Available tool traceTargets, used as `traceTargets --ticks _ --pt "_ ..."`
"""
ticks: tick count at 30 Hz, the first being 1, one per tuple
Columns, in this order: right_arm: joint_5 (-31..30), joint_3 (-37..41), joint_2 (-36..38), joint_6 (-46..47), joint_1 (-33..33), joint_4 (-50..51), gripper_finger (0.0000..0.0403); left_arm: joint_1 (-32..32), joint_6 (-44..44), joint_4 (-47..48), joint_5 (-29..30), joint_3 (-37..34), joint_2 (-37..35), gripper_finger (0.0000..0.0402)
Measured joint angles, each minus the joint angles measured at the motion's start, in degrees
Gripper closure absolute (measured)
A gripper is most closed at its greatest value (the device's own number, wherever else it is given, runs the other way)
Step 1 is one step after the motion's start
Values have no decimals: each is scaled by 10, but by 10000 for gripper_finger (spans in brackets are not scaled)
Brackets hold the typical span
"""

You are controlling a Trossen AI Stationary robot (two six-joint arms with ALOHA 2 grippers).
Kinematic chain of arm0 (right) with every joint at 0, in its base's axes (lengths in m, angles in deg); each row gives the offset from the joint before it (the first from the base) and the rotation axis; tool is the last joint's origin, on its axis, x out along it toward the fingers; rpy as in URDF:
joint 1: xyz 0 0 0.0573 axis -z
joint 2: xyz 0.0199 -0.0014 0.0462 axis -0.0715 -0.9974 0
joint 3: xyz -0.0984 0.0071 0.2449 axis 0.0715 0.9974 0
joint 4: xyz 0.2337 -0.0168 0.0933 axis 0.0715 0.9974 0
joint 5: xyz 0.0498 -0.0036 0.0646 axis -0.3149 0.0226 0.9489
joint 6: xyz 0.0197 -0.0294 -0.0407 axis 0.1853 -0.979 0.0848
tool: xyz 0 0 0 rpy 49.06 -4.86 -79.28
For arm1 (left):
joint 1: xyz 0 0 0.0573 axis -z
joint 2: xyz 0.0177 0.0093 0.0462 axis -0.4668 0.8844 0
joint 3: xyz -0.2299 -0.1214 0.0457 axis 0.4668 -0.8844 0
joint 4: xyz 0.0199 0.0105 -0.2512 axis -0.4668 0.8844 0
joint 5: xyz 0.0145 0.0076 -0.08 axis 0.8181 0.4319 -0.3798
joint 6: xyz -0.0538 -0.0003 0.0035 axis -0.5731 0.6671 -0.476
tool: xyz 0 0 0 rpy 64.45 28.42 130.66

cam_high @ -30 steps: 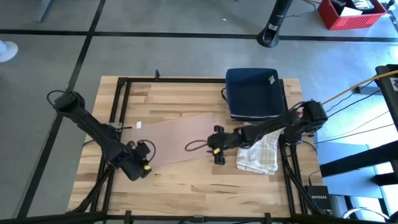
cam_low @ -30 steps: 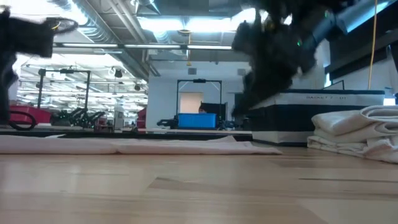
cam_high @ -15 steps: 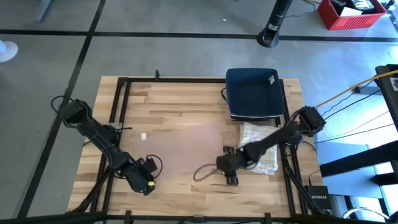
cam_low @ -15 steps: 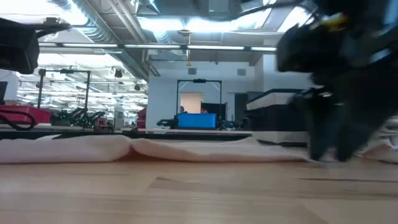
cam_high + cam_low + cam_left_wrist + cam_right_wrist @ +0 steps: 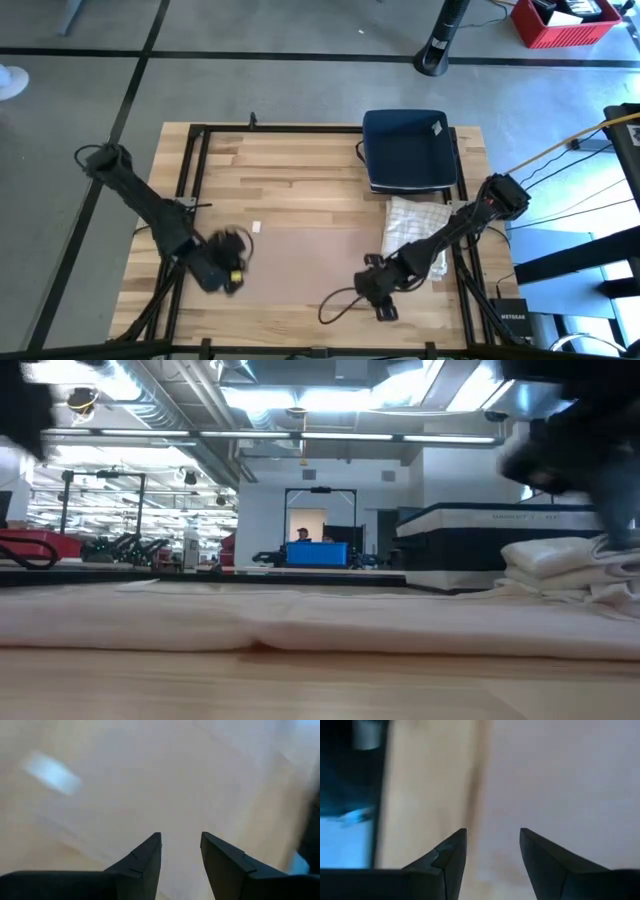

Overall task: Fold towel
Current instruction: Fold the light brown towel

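Towel (image 5: 300, 262): pale tan, spread flat on the wooden bench (image 5: 300, 170), front-centre, between the two arms. In the low view it lies as a low, long sheet (image 5: 300, 625) across the bench with a shallow crease near its middle. A small white tag (image 5: 256, 227) sits at its rear left corner.

Left pincer (image 5: 228, 262): at the towel's left edge, raised above the bench. Left wrist view shows the two dark fingers (image 5: 145, 860) parted with a narrow gap, nothing between them, pale cloth beneath.

Right pincer (image 5: 375, 290): at the towel's front right corner. Right wrist view shows its fingers (image 5: 451, 852) parted, empty, above cloth and bare wood.

Other items: stack of folded white towels (image 5: 418, 240) just right of the spread towel; dark blue tray (image 5: 408, 150) behind the stack, at the bench's rear right.
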Motion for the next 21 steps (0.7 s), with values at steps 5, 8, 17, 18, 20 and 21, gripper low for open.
traceTargets --ticks 5,8,17,18,20,21 --pt "-146 -6 9 -53 29 -7 217 -110 0 126 43 -17 -51 271" --pt "-214 23 6 -48 49 -50 217 -181 2 125 6 -60 -51 271" --pt "-259 147 5 -9 81 -292 217 -290 124 -64 -109 -172 -31 271" --pt "-261 156 5 -10 81 -312 217 -293 135 -66 -115 -178 -31 271" --pt "-278 171 5 -14 81 -341 217 -295 137 -65 -114 -188 -31 271" --pt "-283 176 5 -17 81 -354 217 -297 137 -65 -113 -192 -31 271"
